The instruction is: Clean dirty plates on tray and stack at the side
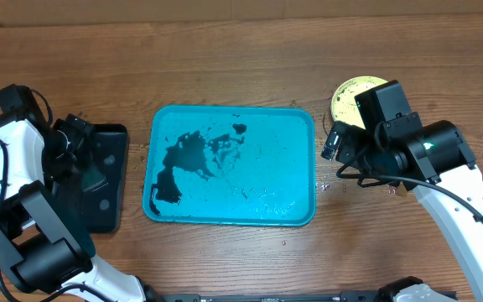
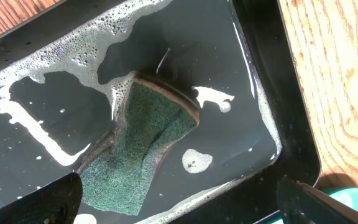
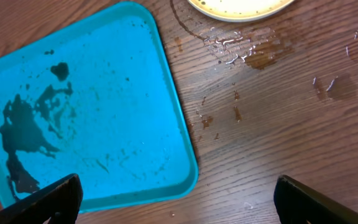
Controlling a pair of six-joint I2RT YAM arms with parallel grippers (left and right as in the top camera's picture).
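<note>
The teal-blue tray [image 1: 300, 134] lies mid-table with dark smears and no plates on it; it also shows in the right wrist view [image 3: 135, 124]. A yellow-green-rimmed plate [image 1: 350, 91] sits right of the tray, partly hidden by my right arm; its edge shows in the right wrist view [image 3: 241, 9]. I cannot tell whether other plates lie under it. My right gripper [image 3: 176, 199] is open and empty above the tray's right edge. My left gripper [image 2: 179, 199] is open above a green sponge [image 2: 148, 143] lying in soapy water.
A black tray [image 1: 111, 168] with soapy water [image 2: 36, 130] stands left of the teal tray. Water drops and brown stains [image 3: 253, 56] mark the wood between the plate and the tray.
</note>
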